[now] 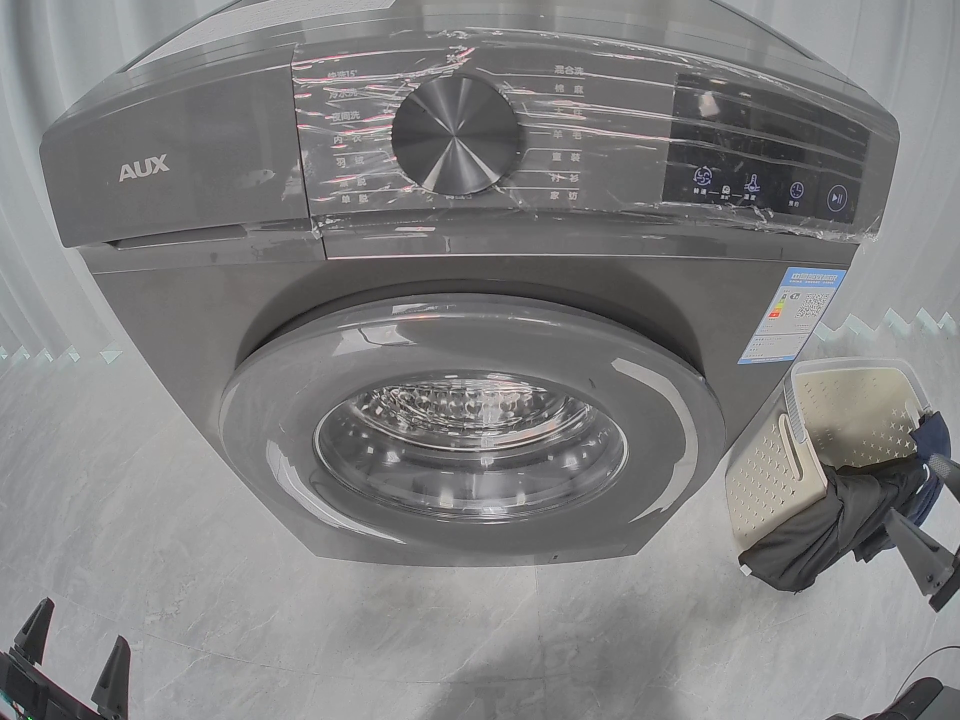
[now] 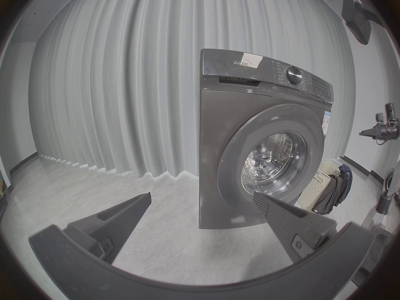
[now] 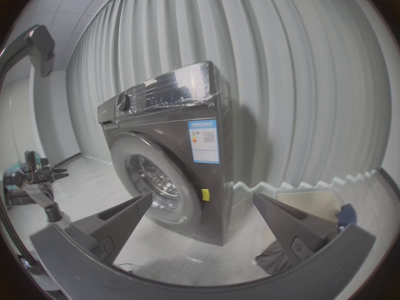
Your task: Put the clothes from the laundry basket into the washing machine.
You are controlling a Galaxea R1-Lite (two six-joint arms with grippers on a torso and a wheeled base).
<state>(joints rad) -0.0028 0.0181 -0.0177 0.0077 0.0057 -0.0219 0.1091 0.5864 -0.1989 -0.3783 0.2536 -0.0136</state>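
Closest in, the left gripper (image 2: 201, 194) hangs low at the robot's left with its fingers spread wide and nothing between them. The right gripper (image 3: 202, 195) is just as wide open and also empty, low at the robot's right, near the clothes.

By size, the washing machine (image 1: 470, 282) comes first, standing straight ahead. Its round door (image 1: 470, 442) looks shut over a bare drum. The laundry basket (image 1: 770, 462) stands on the floor just beside the machine's right front corner. A dark grey garment (image 1: 830, 532) is slumped over its near rim, and a smaller blue garment (image 1: 935, 442) sits at the far right.

I'd judge the task barely begun, since nothing is loaded and the door likely needs opening first. A good way to do that is to catch the door's edge with one finger and pull along its arc rather than straight out. I cannot tell which side is hinged. For the clothes, bite deep into a thick fold of the grey cloth and lift high enough that its tail clears the basket rim.

The floor (image 1: 400, 632) in front is open, so there is room for the door to swing. The gap between basket and machine is tight, and a curtain (image 2: 104, 105) closes off the back.
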